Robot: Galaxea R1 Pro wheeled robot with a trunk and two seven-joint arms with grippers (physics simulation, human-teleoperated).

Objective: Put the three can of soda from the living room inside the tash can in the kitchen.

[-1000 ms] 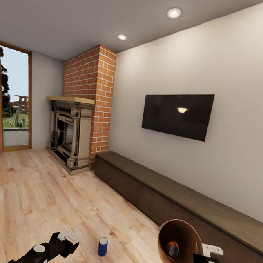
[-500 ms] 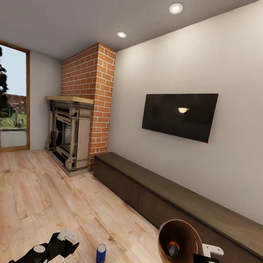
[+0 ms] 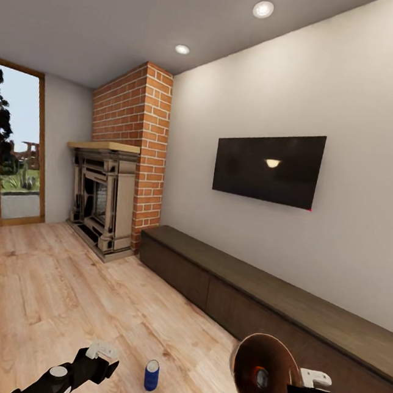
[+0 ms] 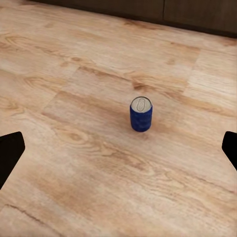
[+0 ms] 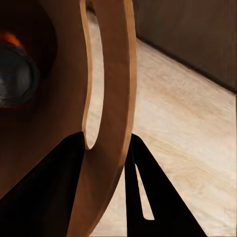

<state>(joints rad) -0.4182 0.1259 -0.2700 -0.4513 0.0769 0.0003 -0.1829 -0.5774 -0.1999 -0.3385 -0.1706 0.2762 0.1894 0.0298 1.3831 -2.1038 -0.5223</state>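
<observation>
In the living room, we stand over the blue soda can (image 3: 151, 375), upright on the wooden floor (image 3: 38, 288) with its silver top facing up — its long axis vertical, so we judge a level, sideways close of the fingers would suit it. Our left gripper (image 3: 95, 362) hangs just to the can's left in the head view, near but not touching, and in the left wrist view the can (image 4: 141, 114) sits ahead of the dark fingertips (image 4: 10, 154), which show at the two edges of the picture, spread wide with nothing between them. The can lies forward of that gripper and a little toward our right. Our right gripper (image 3: 305, 391) is pinched on the rim of the trash can (image 3: 260, 376), held tipped on its side with its coppery mouth toward the camera and an orange can (image 3: 258, 377) visible inside; the right wrist view shows the fingers (image 5: 143, 197) clamped either side of that wall (image 5: 111, 89). The left arm is the nearer and the free one — we judge the pick falls to it. The low dark bench (image 3: 259, 290) runs along the wall beyond.
</observation>
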